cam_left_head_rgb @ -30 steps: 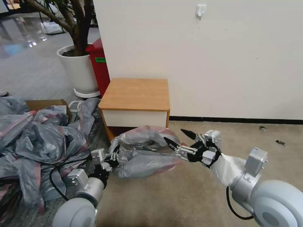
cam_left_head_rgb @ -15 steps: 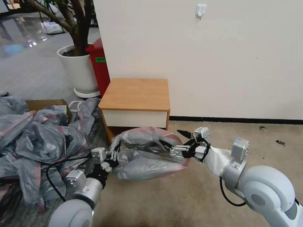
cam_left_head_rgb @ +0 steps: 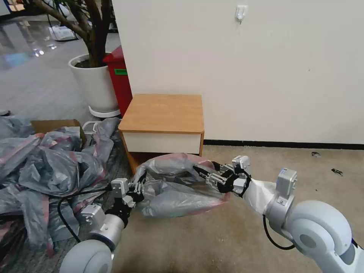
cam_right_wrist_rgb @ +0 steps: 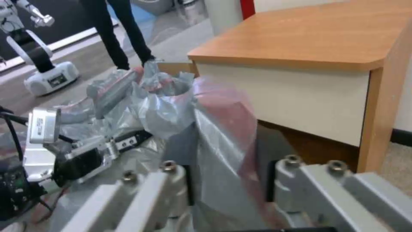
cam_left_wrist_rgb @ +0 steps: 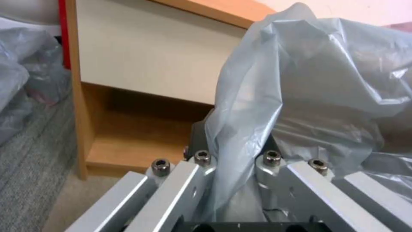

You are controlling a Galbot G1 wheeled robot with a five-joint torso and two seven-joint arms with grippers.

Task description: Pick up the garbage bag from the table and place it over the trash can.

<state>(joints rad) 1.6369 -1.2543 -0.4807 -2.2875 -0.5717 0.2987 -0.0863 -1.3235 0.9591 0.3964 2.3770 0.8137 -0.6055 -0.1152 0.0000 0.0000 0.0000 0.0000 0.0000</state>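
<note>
Translucent grey plastic garbage bag with pinkish-red rim band [cam_left_head_rgb: 178, 185], stretched between both sets of fingers, before the wooden bedside cabinet with bare orange-brown surface [cam_left_head_rgb: 163, 112]. Left gripper [cam_left_head_rgb: 138, 188] fingers pinch one edge; right gripper [cam_left_head_rgb: 204, 175] fingers are closing on the pink rim, as the right wrist view shows.

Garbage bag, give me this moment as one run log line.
garbage bag: off table, in front of it | left gripper: shut on bag's left edge | right gripper: closing on pink rim band
</note>
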